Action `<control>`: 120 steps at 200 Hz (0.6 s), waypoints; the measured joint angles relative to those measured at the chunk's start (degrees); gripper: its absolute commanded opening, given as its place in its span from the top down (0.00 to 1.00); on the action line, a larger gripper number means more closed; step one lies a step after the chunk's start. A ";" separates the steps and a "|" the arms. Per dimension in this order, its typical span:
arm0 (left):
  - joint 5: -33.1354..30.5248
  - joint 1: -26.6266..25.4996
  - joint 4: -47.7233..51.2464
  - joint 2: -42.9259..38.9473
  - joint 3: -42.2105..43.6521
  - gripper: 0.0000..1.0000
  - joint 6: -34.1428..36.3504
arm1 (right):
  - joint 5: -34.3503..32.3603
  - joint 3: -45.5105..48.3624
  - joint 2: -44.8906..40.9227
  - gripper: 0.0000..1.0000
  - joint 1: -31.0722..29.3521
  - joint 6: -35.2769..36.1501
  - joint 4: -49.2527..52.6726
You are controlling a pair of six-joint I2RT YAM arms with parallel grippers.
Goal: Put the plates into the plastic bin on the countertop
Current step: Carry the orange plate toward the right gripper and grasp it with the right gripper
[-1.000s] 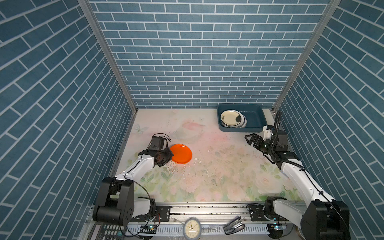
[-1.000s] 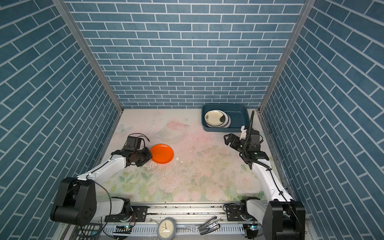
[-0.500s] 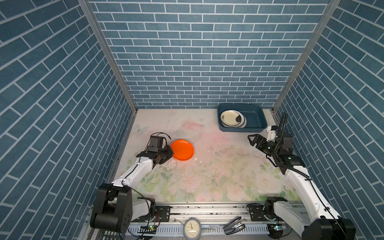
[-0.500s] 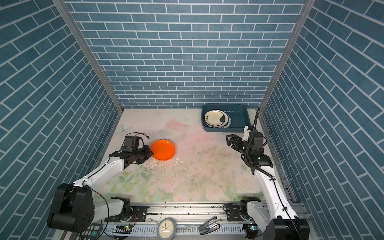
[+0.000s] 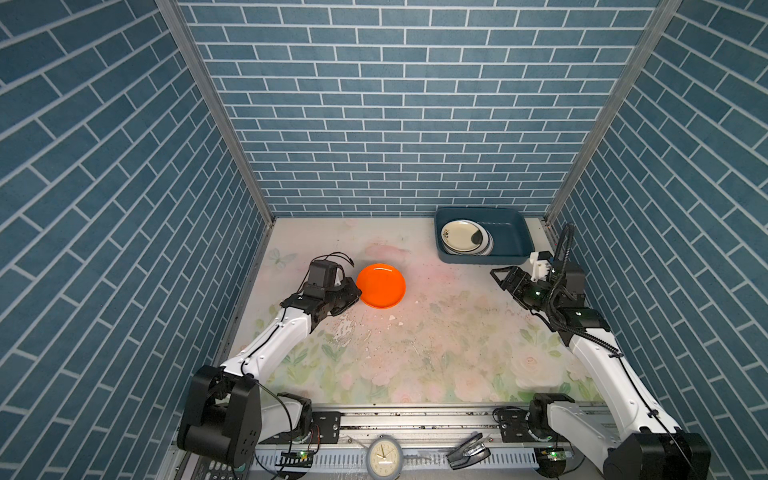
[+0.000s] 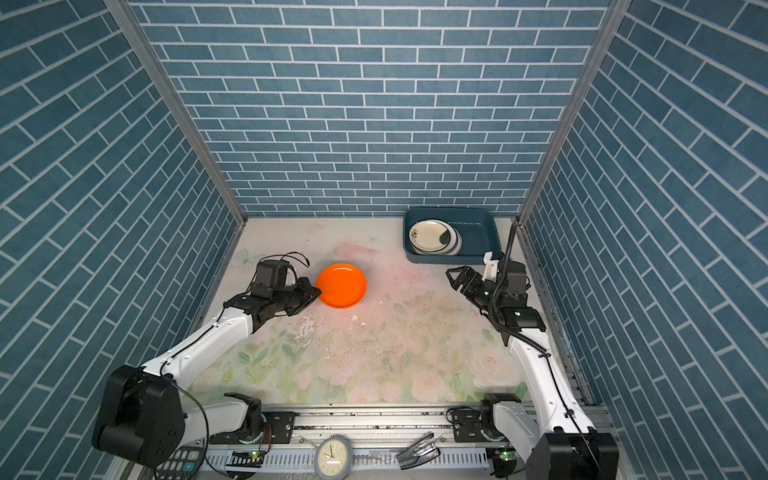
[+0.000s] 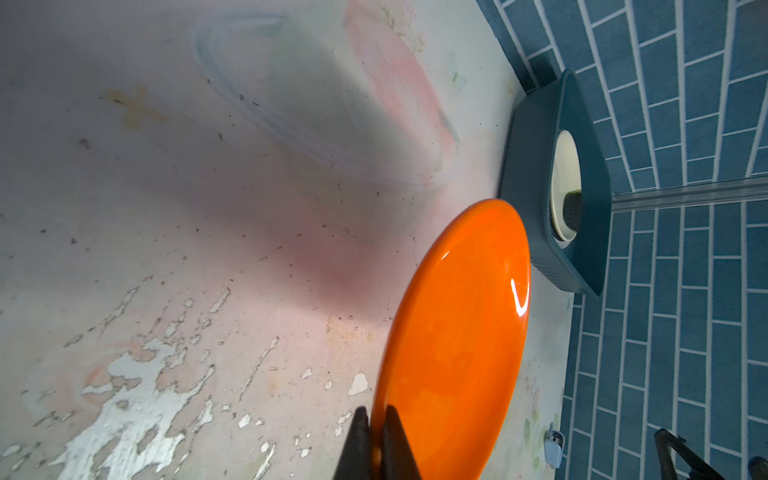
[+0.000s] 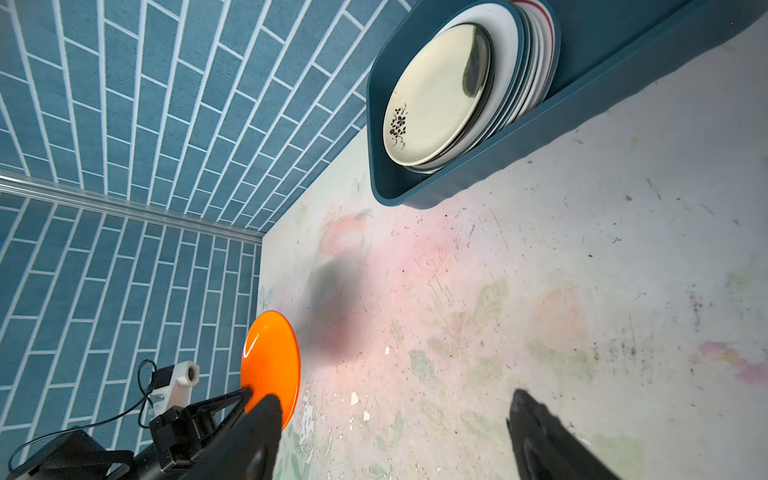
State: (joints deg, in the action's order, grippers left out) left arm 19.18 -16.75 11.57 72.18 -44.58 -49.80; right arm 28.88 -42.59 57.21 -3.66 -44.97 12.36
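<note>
An orange plate hangs above the rose-printed countertop, left of the middle. My left gripper is shut on its near-left rim, and the plate casts a shadow below it. The dark teal plastic bin stands at the back right. It holds a stack of plates, the top one cream with a black flower print. My right gripper is open and holds nothing, just in front of the bin.
Blue brick walls close in the back and both sides. A round clock, a black clip and a calculator lie on the front rail. The countertop's print has flaked into white patches near the left arm.
My left gripper has carried the orange plate farther back and to the right. The right arm has drawn slightly to the right and its jaws have narrowed a little.
</note>
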 measured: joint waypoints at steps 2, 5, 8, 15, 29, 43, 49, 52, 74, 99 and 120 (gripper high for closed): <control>-0.07 -0.24 0.02 0.13 -0.20 1.00 -0.15 | 0.17 0.00 0.13 0.15 0.00 -0.17 -0.04; -0.13 -0.55 0.00 0.28 -0.50 1.00 -0.39 | 0.50 -0.02 0.42 0.15 0.00 -0.33 -0.31; -0.17 -0.92 -0.02 0.50 -0.81 1.00 -0.52 | 0.85 0.00 0.79 0.15 -0.02 -0.70 -0.59; -0.61 -1.84 -0.09 1.03 -1.68 1.00 -0.90 | 1.70 0.00 1.64 0.15 -0.02 -1.57 -1.29; -1.55 -3.93 -0.39 2.49 -3.82 1.00 -1.49 | 3.67 0.00 3.67 0.14 -0.17 -3.08 -2.99; -2.10 -6.08 -0.94 4.87 -6.71 1.00 -2.01 | 5.09 0.00 5.49 0.16 -0.68 -4.26 -4.50; -2.14 -7.04 -1.22 6.49 -8.44 1.00 -2.19 | 5.51 0.00 6.12 0.16 -0.96 -4.33 -5.05; -2.19 -7.50 -1.25 7.23 -9.27 1.00 -2.27 | 5.70 0.00 6.40 0.16 -1.11 -4.37 -5.44; -2.23 -10.69 -3.06 14.71 -15.98 1.00 -2.58 | 6.95 -0.02 8.59 0.20 -2.62 -4.57 -7.37; -2.36 -14.45 -4.26 21.64 -21.86 1.00 -2.93 | 8.13 -0.02 11.23 0.22 -4.00 -4.50 -8.26; -1.73 -17.07 -4.87 26.51 -26.51 1.00 -3.21 | 8.41 -0.02 12.37 0.23 -4.39 -3.85 -8.46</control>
State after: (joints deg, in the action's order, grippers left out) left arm 17.45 -33.82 6.70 98.70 -71.09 -53.01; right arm 37.30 -42.61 69.58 -8.05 -48.82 3.90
